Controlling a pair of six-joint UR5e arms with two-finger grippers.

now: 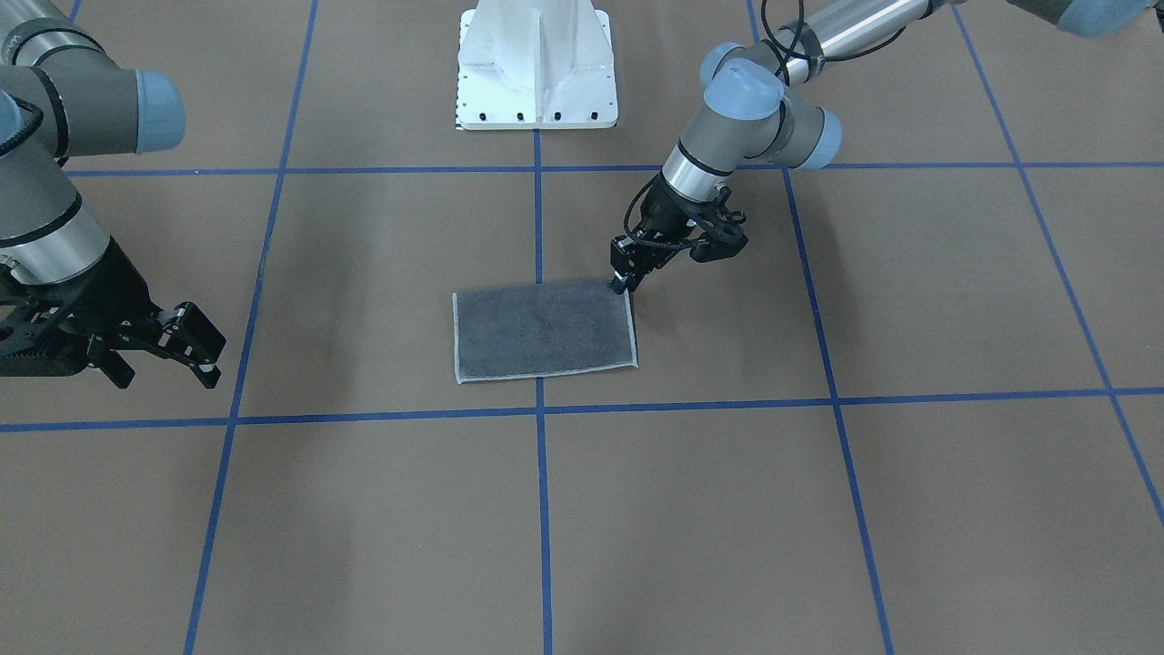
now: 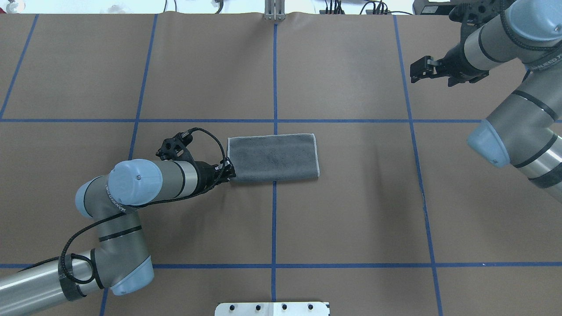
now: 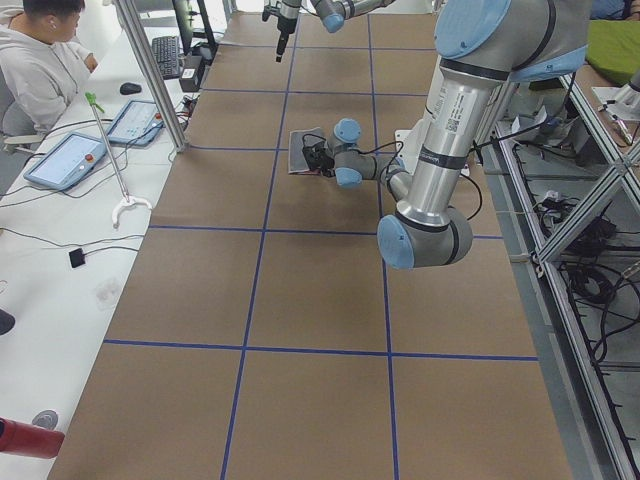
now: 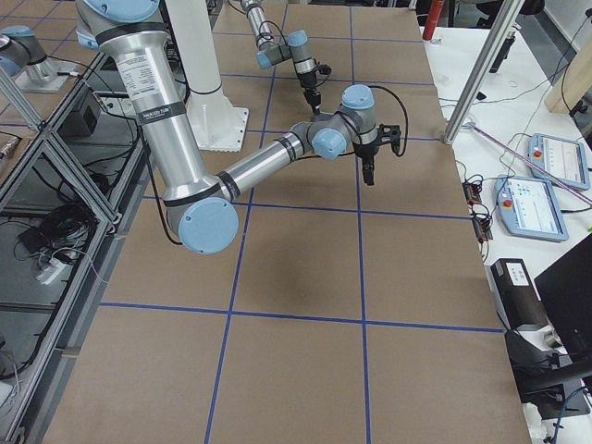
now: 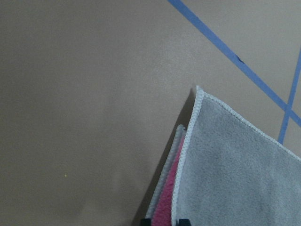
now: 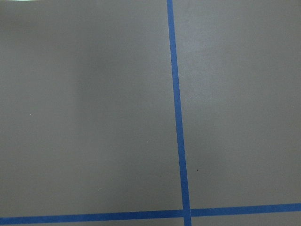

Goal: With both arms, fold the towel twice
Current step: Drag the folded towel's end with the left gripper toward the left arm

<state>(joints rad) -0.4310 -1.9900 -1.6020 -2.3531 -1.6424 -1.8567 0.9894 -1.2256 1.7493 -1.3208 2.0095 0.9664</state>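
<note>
The towel (image 1: 546, 332) lies flat in the table's middle, folded into a rectangle with its dark grey face up and light edging around it; it also shows in the overhead view (image 2: 272, 153). In the left wrist view its pink-red inner face (image 5: 164, 193) peeks out between the layers at one corner. My left gripper (image 1: 621, 284) is down at that corner, on the robot's side of the towel, part open; it also shows in the overhead view (image 2: 229, 172). My right gripper (image 1: 164, 368) is open and empty, held off the table far from the towel (image 2: 415, 72).
The white pedestal base (image 1: 536, 68) stands at the robot's edge of the table. Blue tape lines (image 6: 176, 108) grid the brown table. An operator (image 3: 40, 60) sits at a side bench with tablets (image 3: 70, 160) past the far edge.
</note>
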